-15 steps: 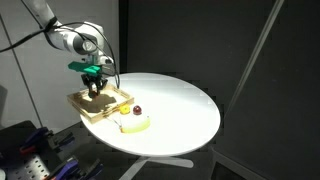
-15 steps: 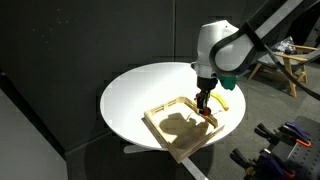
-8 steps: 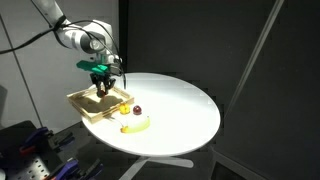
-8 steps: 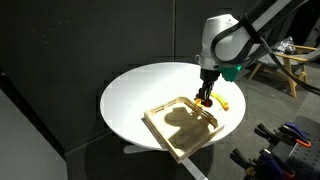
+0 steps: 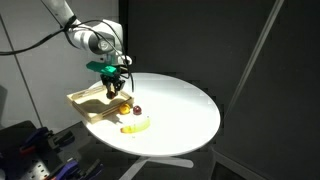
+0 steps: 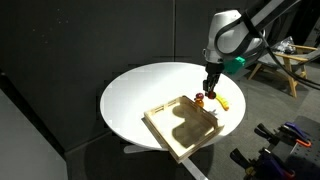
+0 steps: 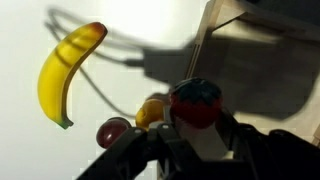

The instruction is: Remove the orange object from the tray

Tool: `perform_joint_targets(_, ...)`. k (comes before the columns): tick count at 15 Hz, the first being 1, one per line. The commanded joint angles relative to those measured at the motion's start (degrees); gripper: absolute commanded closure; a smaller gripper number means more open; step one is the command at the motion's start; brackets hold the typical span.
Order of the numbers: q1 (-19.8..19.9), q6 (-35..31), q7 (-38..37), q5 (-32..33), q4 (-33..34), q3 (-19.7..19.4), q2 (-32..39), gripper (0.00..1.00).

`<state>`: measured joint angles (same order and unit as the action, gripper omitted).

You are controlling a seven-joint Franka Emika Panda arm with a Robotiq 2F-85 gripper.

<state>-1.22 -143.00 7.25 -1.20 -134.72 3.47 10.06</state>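
My gripper (image 7: 196, 128) is shut on the orange object, a round red-orange piece with a dark top. In the second exterior view the gripper (image 5: 117, 91) (image 6: 211, 90) hangs raised just beyond the wall of the wooden tray (image 5: 88, 103) (image 6: 180, 128) nearest the loose fruit. In the wrist view the tray's wall (image 7: 205, 50) runs along the upper right. The held piece shows below the fingertips in the exterior views.
A yellow banana (image 7: 65, 70) (image 5: 135, 126) (image 6: 223, 100) lies on the round white table (image 5: 180, 105) beside the tray. A small yellow-orange ball (image 7: 150, 110) (image 5: 124, 108) and a small dark red ball (image 7: 112, 130) (image 5: 138, 109) lie near it. The table's edge is close behind the banana.
The gripper has risen from inside the tray and moved toward the tray's corner by the banana, carrying the red-orange object with it.
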Motion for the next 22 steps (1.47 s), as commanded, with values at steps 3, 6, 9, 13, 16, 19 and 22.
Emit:
perform_joint_targets(3,2.75,-1.53,2.15,-3.92,0.7,-1.45,0.16,0.79)
perform_joint_targets(6,4.21,-3.6,3.16,-6.63,0.92,-1.86,0.66,0.79)
perform_joint_targets(9,5.35,-5.34,3.01,-7.78,1.41,-2.67,1.36,0.79)
perform_joint_targets(13,6.13,-7.31,0.72,-6.16,2.13,-4.62,2.46,0.79)
perform_joint_targets(16,6.4,-7.25,-1.27,-5.41,3.39,-6.21,3.77,0.79)
perform_joint_targets(19,6.56,-6.47,-1.94,-5.7,4.4,-6.96,4.83,0.79)
perform_joint_targets(22,6.58,-7.28,-1.02,-5.97,3.15,-6.67,4.45,0.79)
